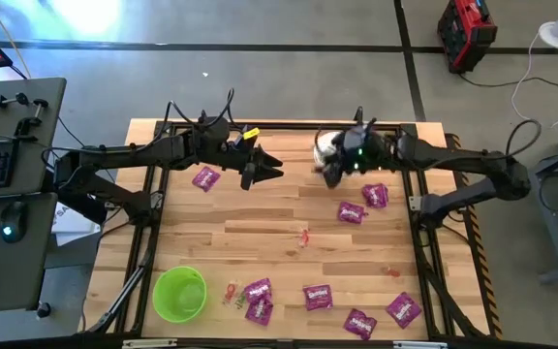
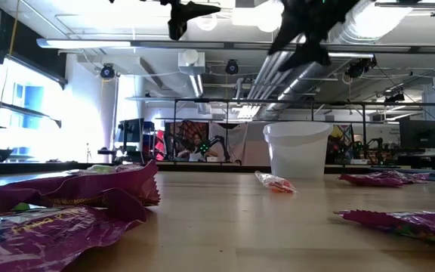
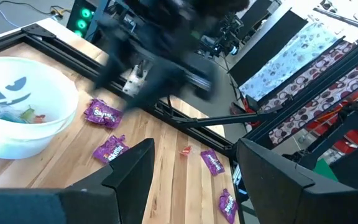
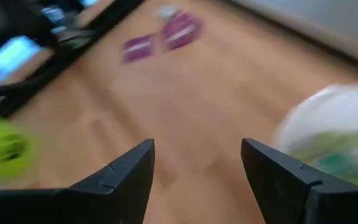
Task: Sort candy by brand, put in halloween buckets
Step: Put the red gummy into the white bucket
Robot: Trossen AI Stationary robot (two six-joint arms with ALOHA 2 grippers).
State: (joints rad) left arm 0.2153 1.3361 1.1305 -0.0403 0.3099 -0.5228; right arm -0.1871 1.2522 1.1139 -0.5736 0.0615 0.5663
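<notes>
Purple packets lie scattered over the wooden table [image 1: 260,228]; most sit along the 6 o'clock edge in the overhead view, near the lime green bucket [image 1: 179,294] at about 7 o'clock. One packet [image 1: 205,178] lies toward 10 o'clock, just under the left arm. Two more packets [image 1: 363,204] lie at roughly 2 o'clock, below the right arm. A small red sweet [image 1: 304,237] sits near table centre, another [image 1: 391,272] toward 4 o'clock.

White bucket [image 1: 328,146] stands at 1 o'clock by the far rail; small wrapped sweets already show inside it in the left wrist view [image 3: 23,115].

Right gripper [image 1: 331,174] hangs just beside the white bucket, fingers part open, nothing between them. Left gripper [image 1: 269,169] hovers high around 11 o'clock, fingers parted, empty too.

Judgement: the nearest unsorted pieces for the right arm are the two packets, down toward 5 o'clock from its gripper, close by. If those packets belong in the lime green bucket, that bucket is well apart, across the table. The left arm is nearer the lone packet at 10 o'clock, which lies toward 8 o'clock of its gripper.
</notes>
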